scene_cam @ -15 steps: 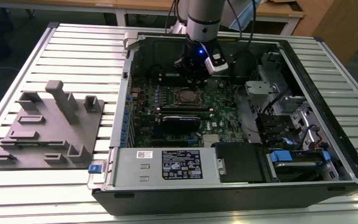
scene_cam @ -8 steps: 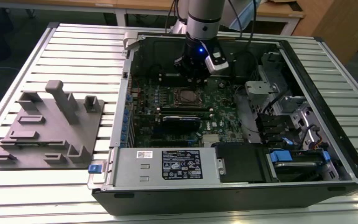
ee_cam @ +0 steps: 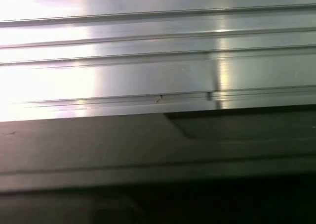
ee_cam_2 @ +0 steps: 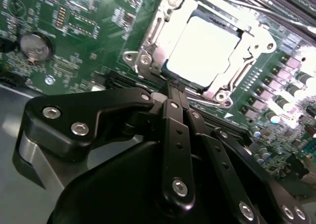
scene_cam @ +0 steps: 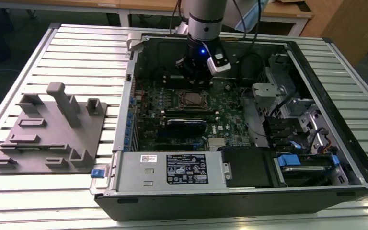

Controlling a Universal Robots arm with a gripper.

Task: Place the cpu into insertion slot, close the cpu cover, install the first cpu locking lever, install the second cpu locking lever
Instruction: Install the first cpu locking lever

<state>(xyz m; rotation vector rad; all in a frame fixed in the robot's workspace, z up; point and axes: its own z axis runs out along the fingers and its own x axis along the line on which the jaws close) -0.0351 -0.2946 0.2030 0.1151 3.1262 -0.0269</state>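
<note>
The slatted metal table (scene_cam: 75, 52) carries an open computer case (scene_cam: 235, 207). A grey fixture block (scene_cam: 43, 139) lies outside the case, well apart from the fingers, toward the exterior view's left. The power supply box (scene_cam: 171, 167) occupies the case edge far from the fingers.

The green circuit board (scene_cam: 232, 124) lies under the arm. The gripper (scene_cam: 197, 80) hangs low inside the case, directly over the board.

In the second wrist view the gripper (ee_cam_2: 170, 88) shows its black fingers (ee_cam_2: 175, 135) drawn together, with the tips meeting at a narrow point. Whether anything thin is pinched between them cannot be determined.

The insertion slot (scene_cam: 192, 99) lies just beyond the fingertips. The cpu cover (ee_cam_2: 158, 31) is folded down flat over it, and its nearest edge is just beside the fingertips. The cpu (ee_cam_2: 205, 48) is seated in the slot, its bright metal top exposed through the cover's cut-out.

A coin cell (ee_cam_2: 35, 47) sits on the board, well to one side of the fingers.
</note>
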